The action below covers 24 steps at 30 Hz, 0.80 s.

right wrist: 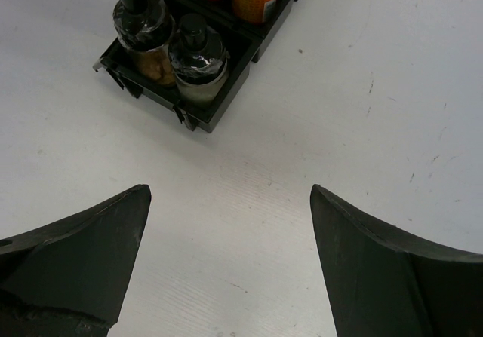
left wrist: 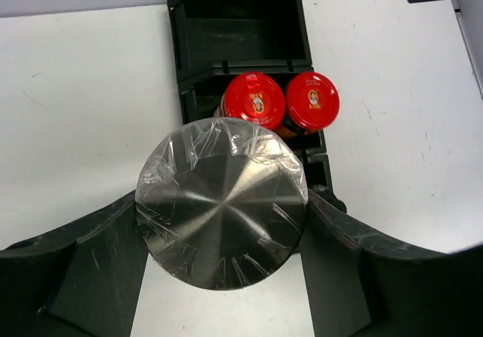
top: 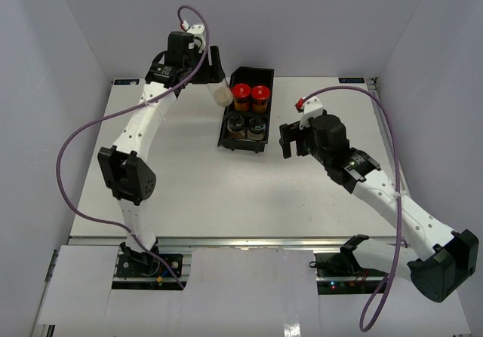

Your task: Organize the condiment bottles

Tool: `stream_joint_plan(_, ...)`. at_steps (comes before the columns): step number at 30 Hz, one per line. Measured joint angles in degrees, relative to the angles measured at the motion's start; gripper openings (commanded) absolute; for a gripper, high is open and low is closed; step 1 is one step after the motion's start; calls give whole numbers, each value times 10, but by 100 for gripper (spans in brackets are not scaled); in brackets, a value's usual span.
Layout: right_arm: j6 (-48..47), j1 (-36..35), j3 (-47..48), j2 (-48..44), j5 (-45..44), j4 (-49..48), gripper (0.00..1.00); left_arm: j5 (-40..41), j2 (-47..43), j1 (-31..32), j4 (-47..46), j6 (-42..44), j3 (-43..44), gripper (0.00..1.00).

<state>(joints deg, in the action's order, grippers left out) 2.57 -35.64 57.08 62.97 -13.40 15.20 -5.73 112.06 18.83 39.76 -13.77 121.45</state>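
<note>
My left gripper (left wrist: 223, 224) is shut on the cream bottle with the flat grey lid (left wrist: 220, 201), holding it in the air just left of the black tray (top: 229, 113); from above the same cream bottle (top: 221, 95) shows pale. Two red-capped amber bottles (top: 250, 93) stand in the tray's middle compartment. Two pale bottles with dark caps (right wrist: 170, 39) stand in its near compartment. The far compartment (left wrist: 241, 28) holds nothing. My right gripper (right wrist: 230, 209) is open over bare table, right of the tray, with nothing between its fingers.
White walls close in the table on the left, back and right. The right arm (top: 377, 190) lies across the right half of the table. A purple cable (top: 75, 148) loops off the left arm.
</note>
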Motion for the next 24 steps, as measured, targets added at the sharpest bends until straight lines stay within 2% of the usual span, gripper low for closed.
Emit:
stream_joint_plan(5, 5, 0, -6, -29, -2, -3, 93, -11, -103, 18, 2, -7, -92, 0)
stream_joint_plan(15, 19, 1, -19, -51, 0, 15, 93, -31, -309, 121, -29, -41, -318, 0)
stream_joint_plan(20, 27, 0, -22, -69, 3, 19, 93, -15, -364, 164, -64, -63, -457, 0)
stream_joint_plan(24, 31, 1, -22, -70, 9, 19, 93, 17, -367, 216, -102, -67, -521, 0)
